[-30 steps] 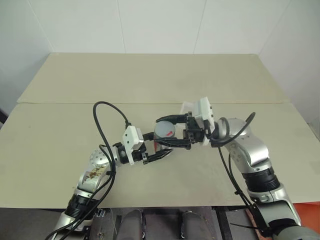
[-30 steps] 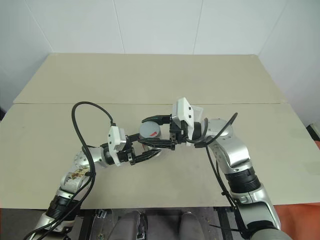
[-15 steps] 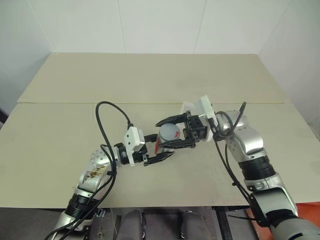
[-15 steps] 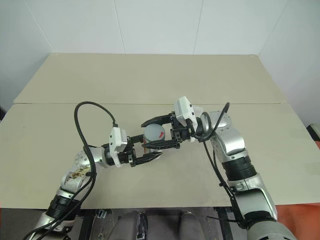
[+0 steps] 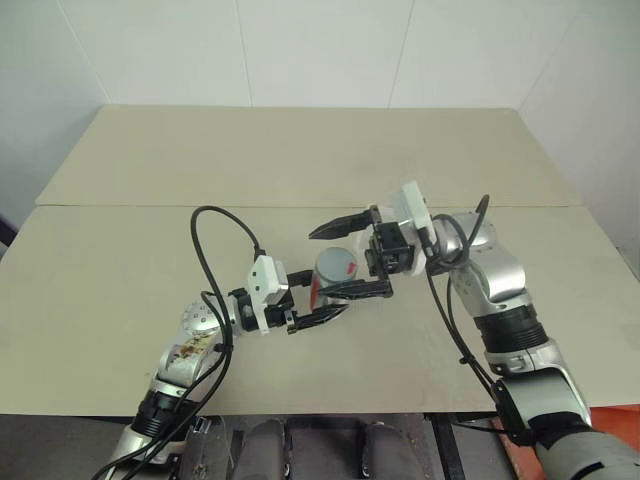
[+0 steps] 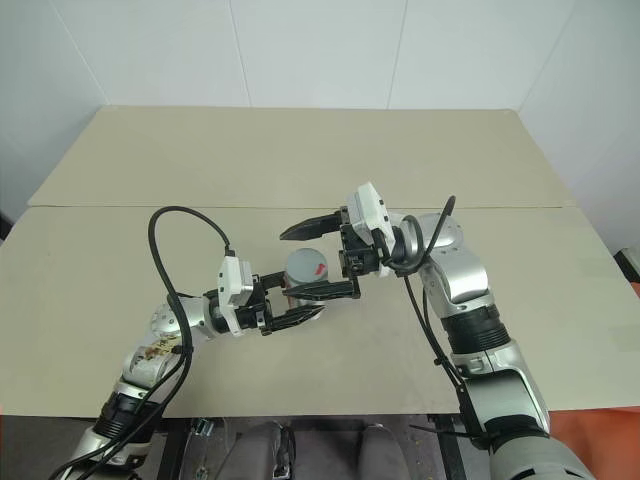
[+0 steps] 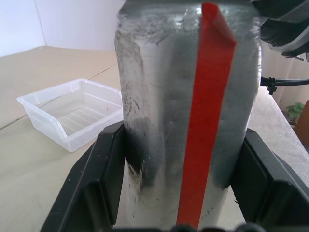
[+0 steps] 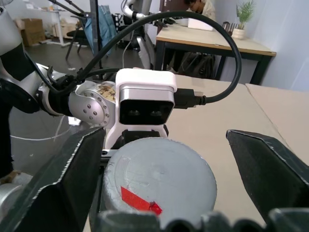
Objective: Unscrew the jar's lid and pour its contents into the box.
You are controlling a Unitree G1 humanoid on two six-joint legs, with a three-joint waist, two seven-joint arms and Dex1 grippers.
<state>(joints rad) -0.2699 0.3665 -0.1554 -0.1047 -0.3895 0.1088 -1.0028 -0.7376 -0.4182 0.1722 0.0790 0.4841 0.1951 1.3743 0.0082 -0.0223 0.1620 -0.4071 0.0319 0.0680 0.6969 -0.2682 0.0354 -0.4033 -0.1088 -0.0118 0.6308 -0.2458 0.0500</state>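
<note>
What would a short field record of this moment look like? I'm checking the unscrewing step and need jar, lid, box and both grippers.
jar: silver jar with red stripe, upright, held above the table
lid: grey lid on the jar, red mark on top
box: clear box on the table beyond the jar; contents not visible in it
left gripper: left gripper shut on the jar's body
right gripper: right gripper open, fingers either side of the lid, not touching
</note>
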